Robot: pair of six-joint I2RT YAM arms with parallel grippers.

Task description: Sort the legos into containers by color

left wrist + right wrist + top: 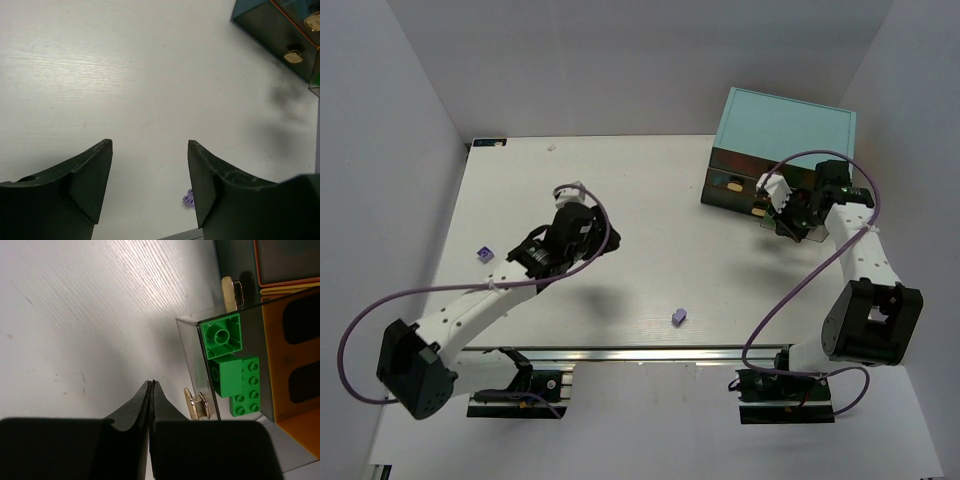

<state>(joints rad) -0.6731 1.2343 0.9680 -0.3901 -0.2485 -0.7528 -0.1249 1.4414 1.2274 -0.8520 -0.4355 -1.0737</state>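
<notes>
Overhead view: the white table carries the teal cabinet at its far right corner, with the left arm reaching to mid-table and the right arm bent toward the cabinet front. The left gripper hangs over bare tabletop and the right gripper sits just before the cabinet, but finger positions cannot be read from this view. This view shows one lavender brick near the left edge and a second lavender brick near the front edge, well apart. Right wrist view: the right gripper has its jaws pressed together on nothing, beside a clear drawer pulled out. The drawer holds green bricks and has a tan handle. Left wrist view: the left gripper has its jaws apart with nothing between them. A lavender piece lies half hidden behind one finger, and the cabinet corner is at upper right.
</notes>
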